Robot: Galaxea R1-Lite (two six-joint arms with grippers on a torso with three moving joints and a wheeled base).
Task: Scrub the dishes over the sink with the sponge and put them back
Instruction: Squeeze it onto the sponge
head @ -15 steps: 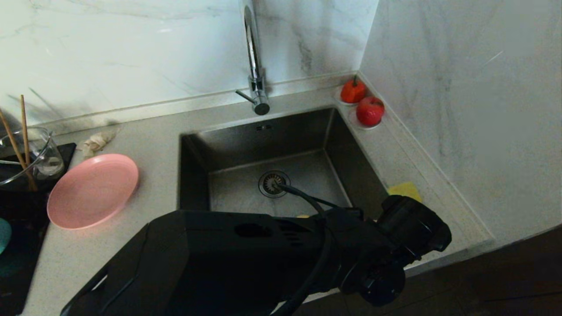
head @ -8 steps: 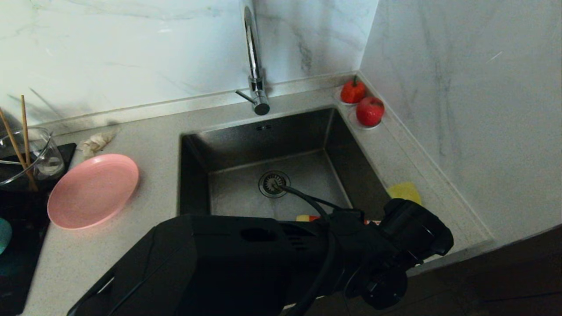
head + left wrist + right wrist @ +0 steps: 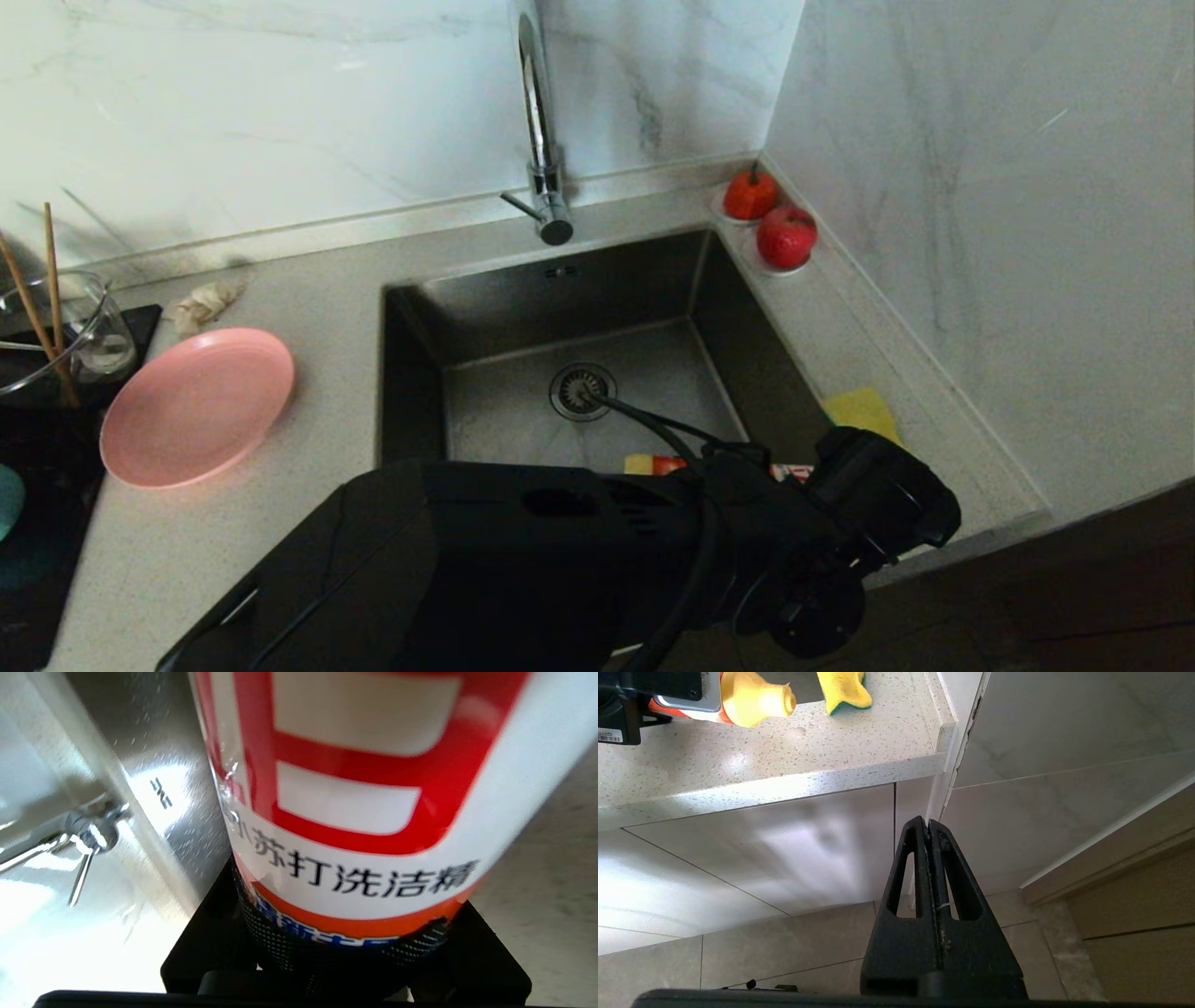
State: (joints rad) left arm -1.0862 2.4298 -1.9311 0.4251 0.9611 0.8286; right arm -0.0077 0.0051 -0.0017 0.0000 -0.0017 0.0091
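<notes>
Left gripper (image 3: 345,952) grasps a red-and-white detergent bottle (image 3: 364,793), low centre-right of head view at the sink (image 3: 523,317) front edge. Right gripper (image 3: 930,830) clenched, empty, hanging below the worktop (image 3: 784,760). Sponge (image 3: 861,409) right of sink; pink plate (image 3: 196,406) left; teal bowl (image 3: 7,499) at far-left edge.

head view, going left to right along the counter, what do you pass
glass cup with chopsticks → pink plate → sink → red fruits on saucers → sponge
</notes>
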